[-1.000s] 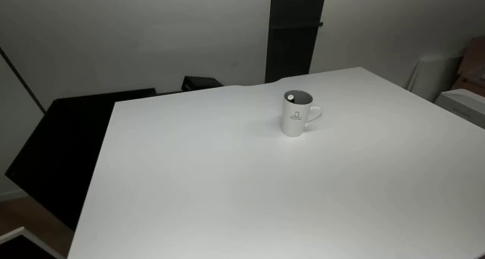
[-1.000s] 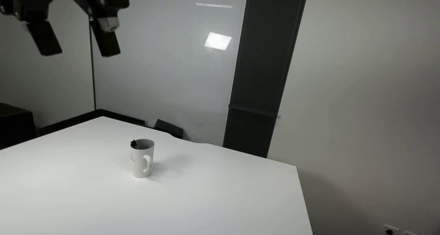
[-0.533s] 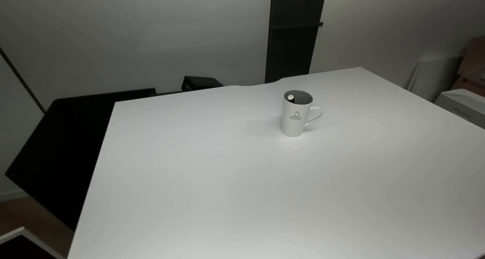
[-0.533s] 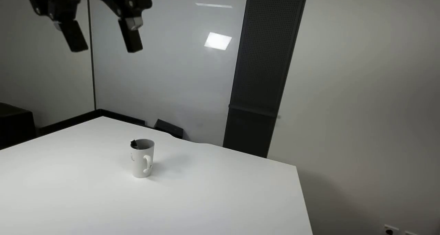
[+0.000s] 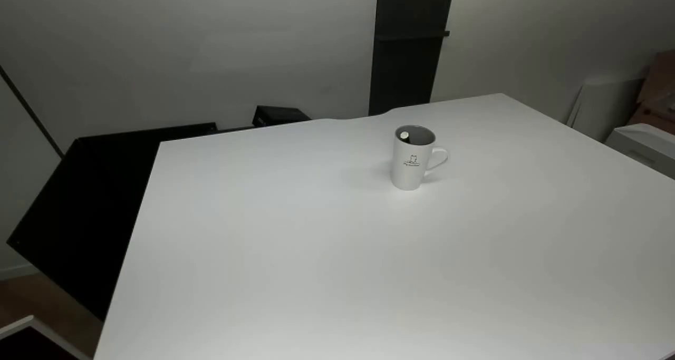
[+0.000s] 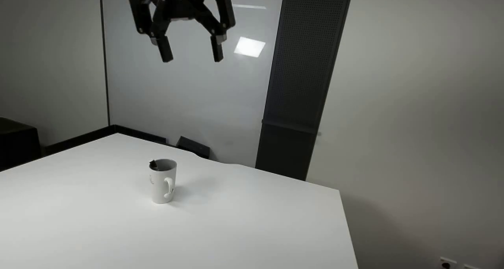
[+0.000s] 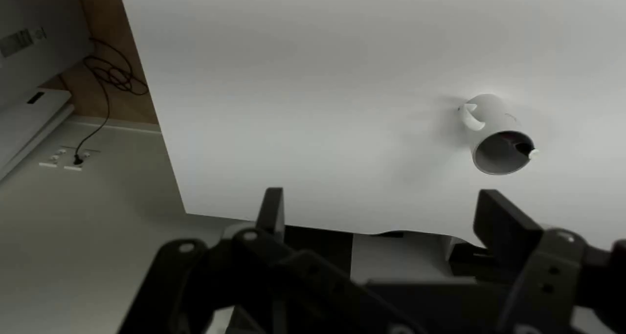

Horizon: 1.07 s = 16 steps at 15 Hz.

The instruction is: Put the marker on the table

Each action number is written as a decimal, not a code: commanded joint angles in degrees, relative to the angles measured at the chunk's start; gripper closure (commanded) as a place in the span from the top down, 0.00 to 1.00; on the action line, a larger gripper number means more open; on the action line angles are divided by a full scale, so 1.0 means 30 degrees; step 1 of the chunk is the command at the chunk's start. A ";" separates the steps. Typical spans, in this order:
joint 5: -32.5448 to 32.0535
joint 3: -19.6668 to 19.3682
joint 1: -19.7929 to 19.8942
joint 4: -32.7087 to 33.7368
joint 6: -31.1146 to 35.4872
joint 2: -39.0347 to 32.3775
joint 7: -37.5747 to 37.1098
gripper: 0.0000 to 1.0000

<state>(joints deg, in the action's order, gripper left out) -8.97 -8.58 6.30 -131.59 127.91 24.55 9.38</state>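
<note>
Marker (image 7: 524,148) mostly hidden inside white mug (image 5: 409,165), gripper (image 6: 193,61) partly out of frame, jaws wide apart.

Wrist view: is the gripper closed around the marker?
No, the gripper is wide open, and the marker sits inside the white mug.

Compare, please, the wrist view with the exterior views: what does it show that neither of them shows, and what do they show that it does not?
Only the wrist view shows a dark looped cable and a reddish patch inside the mug, probably part of the marker.

Only the exterior views show the large black furniture beside the table and a bright rectangular patch on the wall.

All share the table and the mug with the marker's end at its rim. The open gripper appears in the wrist view and an exterior view.
</note>
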 commanded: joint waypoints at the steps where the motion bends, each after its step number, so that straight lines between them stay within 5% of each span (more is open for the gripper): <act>1: 0.0858 -0.0230 -0.0287 0.3531 0.0294 -0.3796 0.0502 1.00; 9: 0.2066 0.0642 -0.0530 0.6730 0.1377 -0.8627 0.0475 1.00; 16: 0.1139 0.1600 -0.1009 0.6891 0.4494 -1.0754 -0.0051 1.00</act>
<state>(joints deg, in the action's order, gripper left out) -3.67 -4.64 4.00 -112.24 138.43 -5.33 10.95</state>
